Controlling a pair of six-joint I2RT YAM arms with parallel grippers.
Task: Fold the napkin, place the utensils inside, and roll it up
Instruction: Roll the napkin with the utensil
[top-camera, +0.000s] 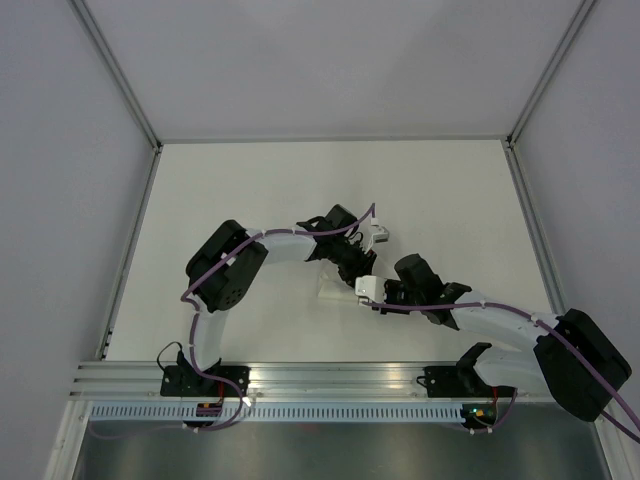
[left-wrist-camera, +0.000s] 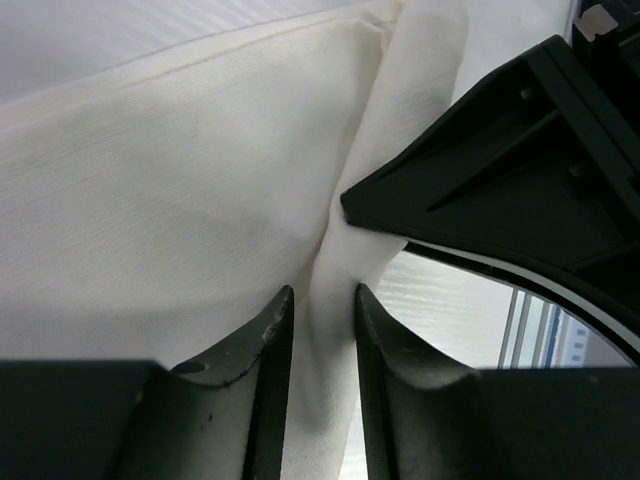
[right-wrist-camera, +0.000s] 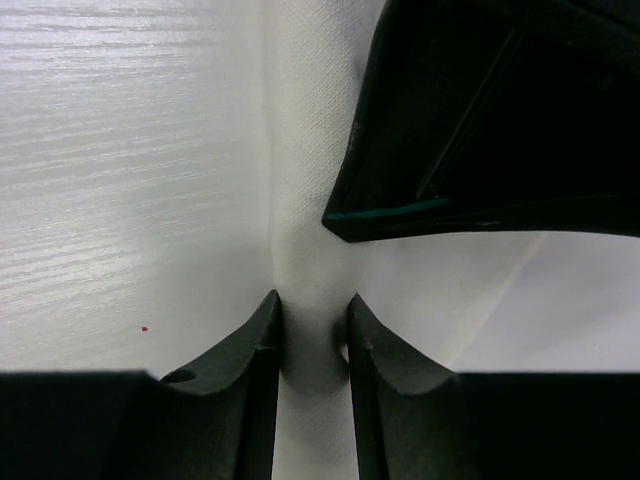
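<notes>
Two arms are seen bent toward each other over the middle of the white table (top-camera: 250, 190). Between their ends the napkin (top-camera: 334, 291) is shown from above only as a small white patch, most of it being covered by the arms. From the left wrist, the cloth is seen gathered into a ridge that runs up the picture. This ridge is pinched by the left gripper (left-wrist-camera: 322, 300), whose two dark fingers are set narrowly, with cloth filling the gap and pressed against both inner faces. To the left of the ridge a broad, flat, layered part of the napkin is spread, marked by a hemmed edge and a faint yellowish spot. Just beyond the tips, a black finger (left-wrist-camera: 500, 190) of the other arm is seen with its corner touching the same ridge. From the right wrist, the right gripper (right-wrist-camera: 312, 305) is likewise closed narrowly on a standing fold of the cloth, which is held between its fingers and continues upward as a strip. Bare, finely grained table is shown to the left of that strip and more cloth to the right. A black finger of the left gripper is seen close above. Whether the pinched fold is lifted clear of the table cannot be told.
</notes>
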